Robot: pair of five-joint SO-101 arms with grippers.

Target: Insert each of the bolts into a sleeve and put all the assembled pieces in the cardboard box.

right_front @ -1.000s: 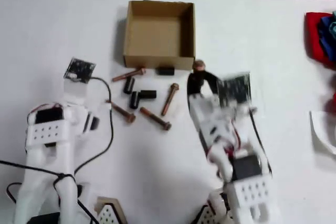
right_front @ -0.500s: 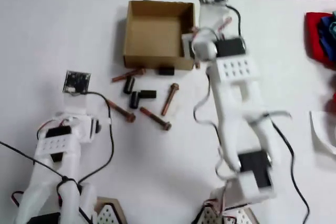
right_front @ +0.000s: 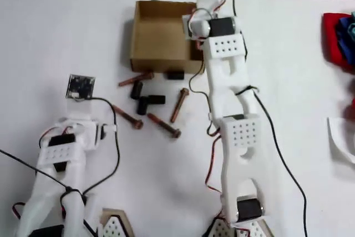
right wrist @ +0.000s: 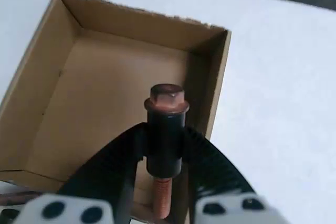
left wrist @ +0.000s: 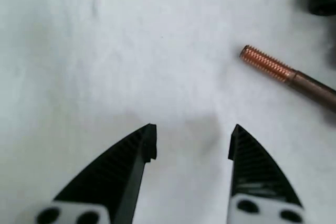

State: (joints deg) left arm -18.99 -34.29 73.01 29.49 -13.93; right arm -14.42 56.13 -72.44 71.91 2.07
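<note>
The right pincer [right wrist: 165,135] is clamping a sleeved bolt [right wrist: 167,100] above the cardboard box [right wrist: 113,22], near its right wall. The left pincer [left wrist: 191,140] is hanging open over the white desk [right_front: 66,26], near loose bolts [right_front: 179,104] and sleeves [right_front: 155,99]. A red cloth [right_front: 335,37] is lying at the desk's right edge.

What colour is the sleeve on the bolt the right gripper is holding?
Black sleeve, over a copper-coloured bolt; it shows best in the right wrist view.
</note>
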